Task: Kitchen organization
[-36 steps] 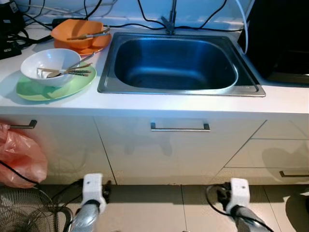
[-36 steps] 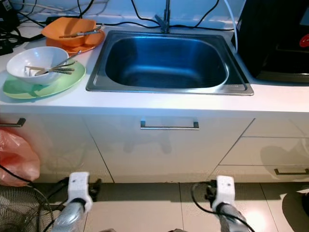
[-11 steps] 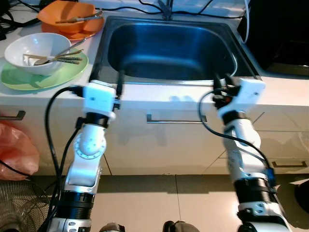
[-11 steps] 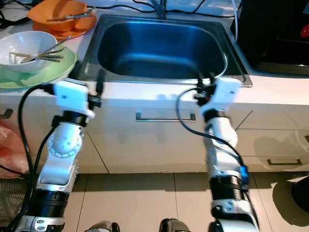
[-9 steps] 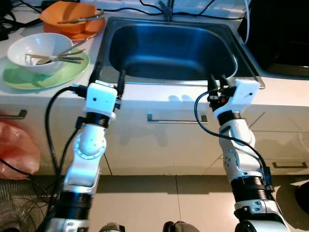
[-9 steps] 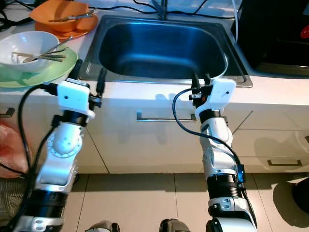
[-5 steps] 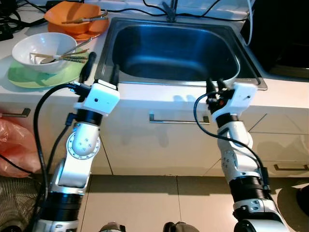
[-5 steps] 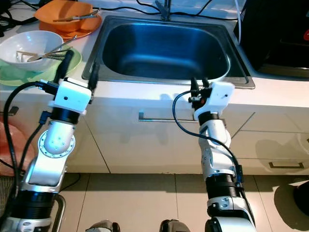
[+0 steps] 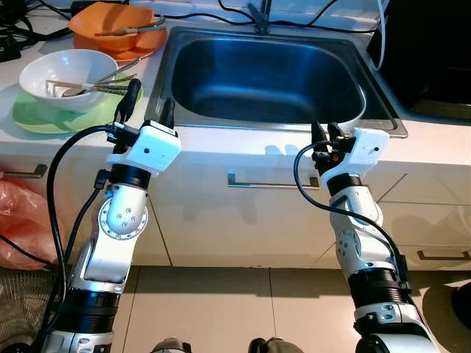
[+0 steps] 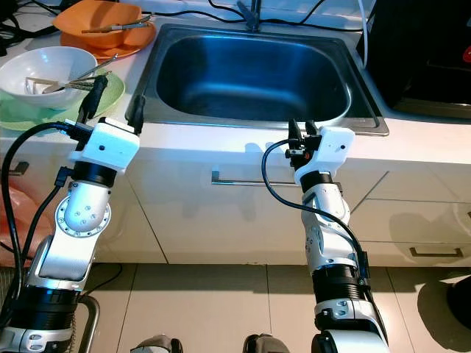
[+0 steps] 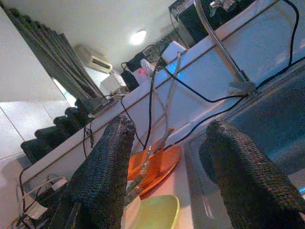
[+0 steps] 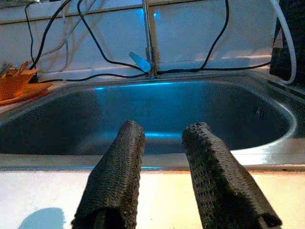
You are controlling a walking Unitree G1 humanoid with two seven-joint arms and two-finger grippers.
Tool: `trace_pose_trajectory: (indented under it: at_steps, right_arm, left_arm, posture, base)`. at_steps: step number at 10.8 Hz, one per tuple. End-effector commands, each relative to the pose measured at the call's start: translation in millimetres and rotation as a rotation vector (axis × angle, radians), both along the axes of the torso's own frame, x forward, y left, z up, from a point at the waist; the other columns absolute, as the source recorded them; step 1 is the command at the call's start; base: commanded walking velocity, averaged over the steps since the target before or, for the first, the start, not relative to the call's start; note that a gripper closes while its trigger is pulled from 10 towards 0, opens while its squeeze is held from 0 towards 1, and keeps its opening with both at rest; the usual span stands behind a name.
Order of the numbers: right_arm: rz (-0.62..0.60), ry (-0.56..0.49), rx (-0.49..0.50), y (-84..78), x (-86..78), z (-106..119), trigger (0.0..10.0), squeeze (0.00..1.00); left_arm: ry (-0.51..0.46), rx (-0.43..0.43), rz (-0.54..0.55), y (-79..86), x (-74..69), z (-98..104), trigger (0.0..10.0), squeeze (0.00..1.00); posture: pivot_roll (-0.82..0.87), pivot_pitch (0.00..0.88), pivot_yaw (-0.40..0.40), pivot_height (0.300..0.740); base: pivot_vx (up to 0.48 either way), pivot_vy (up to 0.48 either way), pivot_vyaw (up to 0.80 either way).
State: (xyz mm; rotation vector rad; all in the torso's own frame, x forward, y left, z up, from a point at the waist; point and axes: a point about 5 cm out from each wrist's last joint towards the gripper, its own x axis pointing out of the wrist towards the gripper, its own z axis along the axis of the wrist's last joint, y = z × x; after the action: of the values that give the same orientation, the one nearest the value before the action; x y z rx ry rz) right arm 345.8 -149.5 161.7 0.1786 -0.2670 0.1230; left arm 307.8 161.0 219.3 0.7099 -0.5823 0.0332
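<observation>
A white bowl [image 9: 70, 70] holding chopsticks and a spoon rests on a green plate [image 9: 37, 119] at the counter's left. Behind it an orange bowl [image 9: 110, 18] with utensils sits on an orange plate [image 11: 162, 164]. The steel sink [image 9: 272, 129] is empty under its faucet [image 12: 150, 38]. My left gripper [image 9: 149, 103] is open at the counter edge, between the green plate and the sink's left rim, holding nothing. My right gripper [image 9: 324, 134] is open with a narrower gap, at the sink's front rim on the right, pointing into the basin [image 12: 190, 105].
A black appliance [image 9: 427, 51] stands on the counter right of the sink. Black cables [image 9: 199, 9] run along the back wall. Below the counter are a cabinet with a bar handle [image 9: 272, 181], drawers at right, and a red plastic bag [image 9: 22, 228] at left.
Both arms rose from hanging by the floor to counter height. In the last second the left gripper shifted left toward the green plate and the right gripper drifted slightly left and down.
</observation>
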Motion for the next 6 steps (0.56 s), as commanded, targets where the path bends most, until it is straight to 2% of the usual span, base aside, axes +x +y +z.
trace_pose_trajectory:
  at_steps: [1,2,4,6]
  right_arm:
    - [0.007,-0.014,0.015,2.8,1.7,2,10.0,0.0]
    - [0.014,-0.013,0.019,5.4,2.1,1,10.0,0.0]
    - [0.02,-0.014,0.026,7.9,2.0,1,10.0,0.0]
    - [0.019,-0.019,0.027,7.6,1.9,1,10.0,0.0]
  left_arm:
    - [0.021,0.056,0.026,-2.6,13.8,0,10.0,0.0]
    - [0.046,0.105,0.059,-2.3,25.1,-2,10.0,0.0]
    - [0.082,0.137,0.122,4.9,36.9,-5,10.0,0.0]
    - [0.066,0.146,0.132,7.5,39.8,-2,10.0,0.0]
  posture:
    - [0.08,0.074,-0.065,0.74]
    - [0.08,0.074,-0.061,0.74]
    - [0.08,0.073,-0.059,0.74]
    - [0.07,0.076,-0.055,0.74]
  base:
    - [0.0,0.0,0.0]
    - [0.0,0.0,0.0]
    - [0.0,0.0,0.0]
    - [0.0,0.0,0.0]
